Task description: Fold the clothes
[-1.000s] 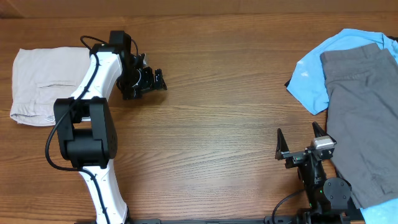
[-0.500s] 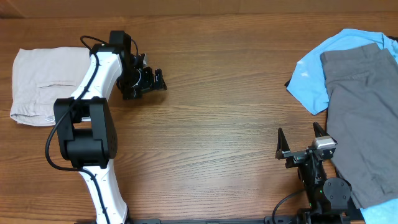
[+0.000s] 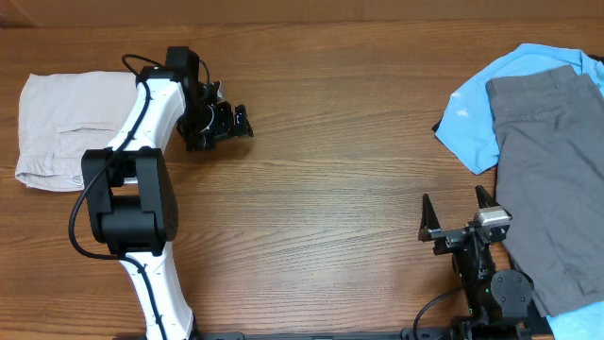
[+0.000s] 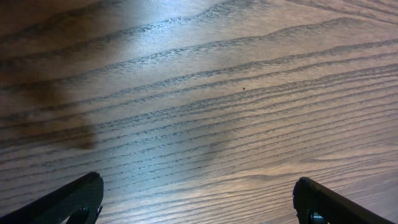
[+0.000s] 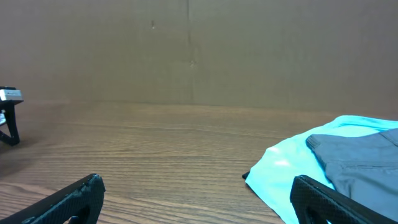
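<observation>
- Khaki shorts (image 3: 66, 127) lie flat at the upper left of the overhead frame, near the left edge of the table (image 3: 330, 170).
- Left gripper (image 3: 243, 121) is to the right of the shorts and clear of them, with no contact. The white left arm (image 3: 151, 118) crosses between them, over the shorts' right edge.
- Left gripper's jaws are spread wide with nothing between them. In the left wrist view, both fingers (image 4: 74, 199) sit at the bottom corners over bare wood.
- Right gripper (image 3: 451, 196) is at the lower right of the overhead frame, well apart from the shorts on the far side of the table. Its jaws are also wide apart and empty, and its fingers (image 5: 62, 202) sit at the bottom corners of the right wrist view.
- Shorts are pale cream cotton in a roughly rectangular, slightly rumpled bundle. One welt pocket slit faces up.
- Table is brown wood with a strong wavy grain and a light sheen.
- Grey trousers (image 3: 552, 189) are matte woven fabric, lying at the right edge on top of a light blue shirt (image 3: 481, 104). The smooth shirt sticks out to the left and above them.
- The right gripper is just beside the left edge of the trousers.
- Count: 1 pair of shorts, 1 pair of trousers, 1 shirt, 2 arms, 2 grippers.
</observation>
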You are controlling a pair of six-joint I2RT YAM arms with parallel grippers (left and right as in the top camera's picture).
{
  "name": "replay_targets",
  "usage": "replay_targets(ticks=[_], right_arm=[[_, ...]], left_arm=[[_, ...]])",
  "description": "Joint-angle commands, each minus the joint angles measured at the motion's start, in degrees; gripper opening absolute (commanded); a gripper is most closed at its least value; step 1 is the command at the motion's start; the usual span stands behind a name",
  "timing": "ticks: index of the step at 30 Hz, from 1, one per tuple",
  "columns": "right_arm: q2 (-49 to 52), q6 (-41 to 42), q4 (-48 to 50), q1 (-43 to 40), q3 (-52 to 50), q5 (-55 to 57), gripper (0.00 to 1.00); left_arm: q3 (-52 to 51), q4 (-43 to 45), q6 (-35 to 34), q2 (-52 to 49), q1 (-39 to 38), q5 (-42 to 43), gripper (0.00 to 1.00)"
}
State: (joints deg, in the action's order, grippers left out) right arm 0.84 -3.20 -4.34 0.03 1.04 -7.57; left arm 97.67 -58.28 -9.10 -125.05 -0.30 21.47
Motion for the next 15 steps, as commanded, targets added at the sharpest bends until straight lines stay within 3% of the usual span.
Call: replay_targets(ticks=[1,8,15], right_arm=[[-0.7,0.2,0.1,-0.2,-0.6,0.5,1.00],[-0.7,0.2,0.1,-0.2,-0.6,0.5,1.00],[-0.7,0.2,0.1,-0.2,-0.6,0.5,1.00]], left_arm=[[0.9,0.1,-1.0,-0.5,-0.7,0.4,1.00],[0.9,0.1,-1.0,6.3,-8.8,0.4,1.00],[0.9,0.1,-1.0,21.9,-22.6,0.4,1.00]])
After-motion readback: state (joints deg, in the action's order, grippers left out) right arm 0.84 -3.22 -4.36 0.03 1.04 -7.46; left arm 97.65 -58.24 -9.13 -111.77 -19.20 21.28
